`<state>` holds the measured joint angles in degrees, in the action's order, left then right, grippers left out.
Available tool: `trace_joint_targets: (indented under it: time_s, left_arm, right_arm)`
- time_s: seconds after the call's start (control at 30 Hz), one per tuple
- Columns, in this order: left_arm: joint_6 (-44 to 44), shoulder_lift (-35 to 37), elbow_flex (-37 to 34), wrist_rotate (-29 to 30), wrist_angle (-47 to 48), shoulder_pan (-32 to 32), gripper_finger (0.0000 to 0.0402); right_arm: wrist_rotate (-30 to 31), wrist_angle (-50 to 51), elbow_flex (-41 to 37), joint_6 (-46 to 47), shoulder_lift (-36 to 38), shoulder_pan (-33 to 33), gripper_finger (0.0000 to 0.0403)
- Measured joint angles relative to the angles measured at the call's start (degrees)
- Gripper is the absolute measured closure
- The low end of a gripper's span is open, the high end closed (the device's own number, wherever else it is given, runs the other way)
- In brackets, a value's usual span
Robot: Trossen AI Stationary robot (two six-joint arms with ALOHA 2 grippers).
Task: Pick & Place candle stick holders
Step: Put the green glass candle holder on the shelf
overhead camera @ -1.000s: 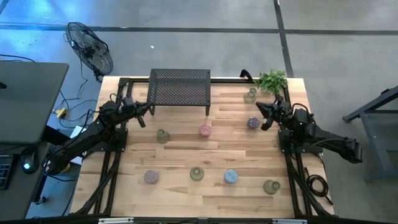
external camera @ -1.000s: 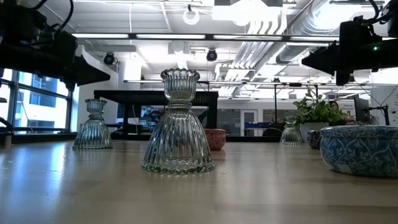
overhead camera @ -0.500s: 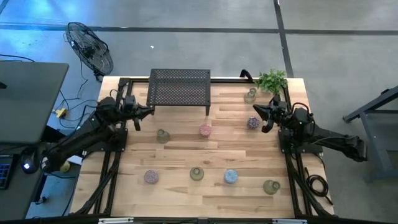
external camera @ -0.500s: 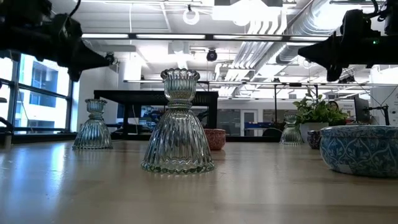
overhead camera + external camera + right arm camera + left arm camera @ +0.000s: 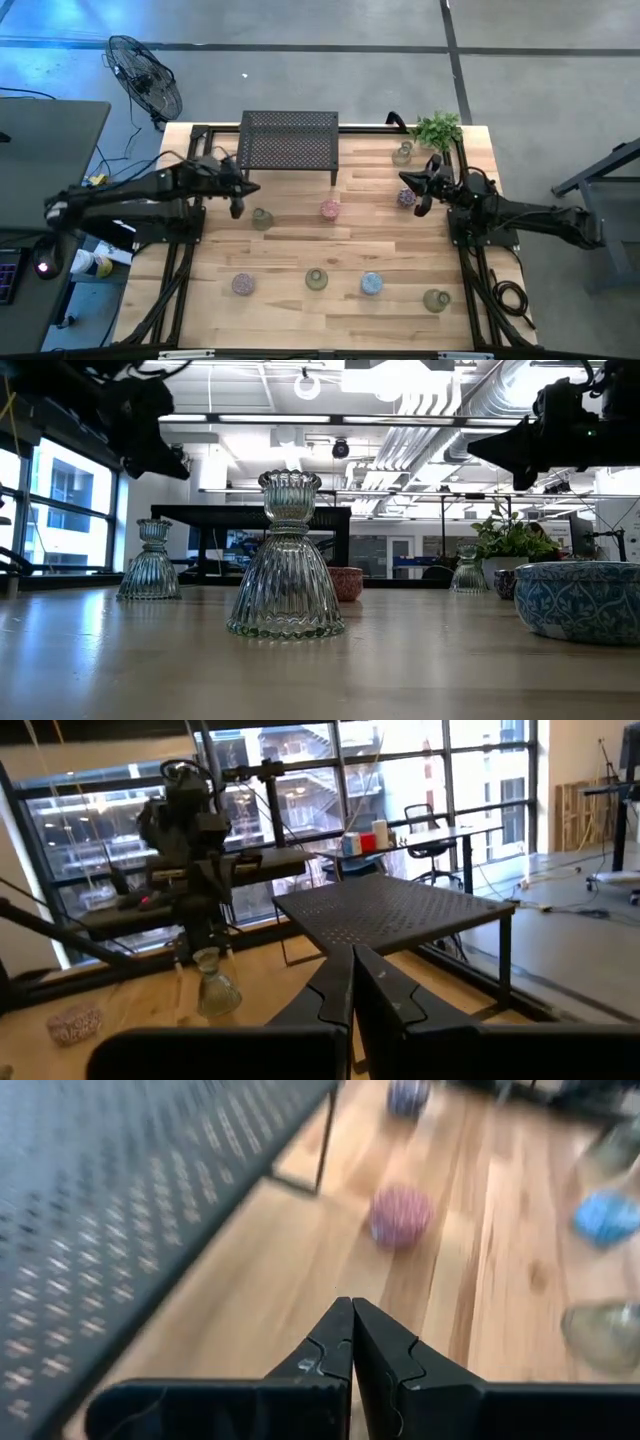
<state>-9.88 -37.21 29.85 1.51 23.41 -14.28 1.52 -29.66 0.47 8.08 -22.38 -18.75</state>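
Several small glass candle stick holders and patterned bowls stand on their bases on the wooden table (image 5: 300,250): a clear holder (image 5: 262,219), a pink bowl (image 5: 330,209), a purple bowl (image 5: 406,197), a clear holder (image 5: 402,153) by the plant, and a mauve (image 5: 242,285) bowl, a clear (image 5: 316,279) holder, a blue (image 5: 371,284) bowl and a clear holder (image 5: 436,300) in the near row. My left gripper (image 5: 246,190) is shut and empty above the table, just left of the first clear holder. It shows shut in the left wrist view (image 5: 351,1342). My right gripper (image 5: 408,182) is shut and empty by the purple bowl, and shows shut in the right wrist view (image 5: 352,982).
A black mesh rack (image 5: 290,142) stands at the far middle of the table, close behind my left gripper. A small green potted plant (image 5: 437,130) stands at the far right corner. Bare wood lies between the two rows of holders and bowls.
My left arm has stretched out, and its gripper has gone toward the table's right and near edges, closer to the clear holder, staying shut. My right gripper has gone a little toward the table's left, staying shut. No holder has moved.
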Motion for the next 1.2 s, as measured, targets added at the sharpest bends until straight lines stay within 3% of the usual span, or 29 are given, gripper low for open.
trace_joint_targets:
  time_s: [0.33,0.5,0.63,0.77,0.9,1.2]
  left_arm:
    - [-6.57,-19.97,15.29,2.13,13.99,7.22,0.038]
    - [-15.36,-28.16,24.96,7.72,26.75,10.78,0.0309]
    - [-21.88,-31.93,29.63,5.73,33.47,11.86,0.0234]
    - [-26.81,-32.44,30.13,4.15,33.93,12.89,0.0162]
    - [-32.02,-32.44,28.58,3.99,33.3,12.8,0.0115]
    - [-37.35,-32.46,23.62,5.91,32.92,12.78,0.0099]
  right_arm:
    - [1.57,-4.83,0.0,-5.08,-5.16,0.44,0.0403]
    - [0.84,-7.63,0.0,-8.14,-5.48,0.44,0.0403]
    - [-2.86,-8.93,0.0,-10.74,-5.44,0.44,0.0403]
    - [-3.54,-8.82,0.0,-10.98,-5.48,0.44,0.0403]
    - [-3.42,-8.86,0.0,-10.63,-5.48,0.44,0.0403]
    - [-3.85,-6.52,0.0,-9.5,-5.48,0.44,0.0403]
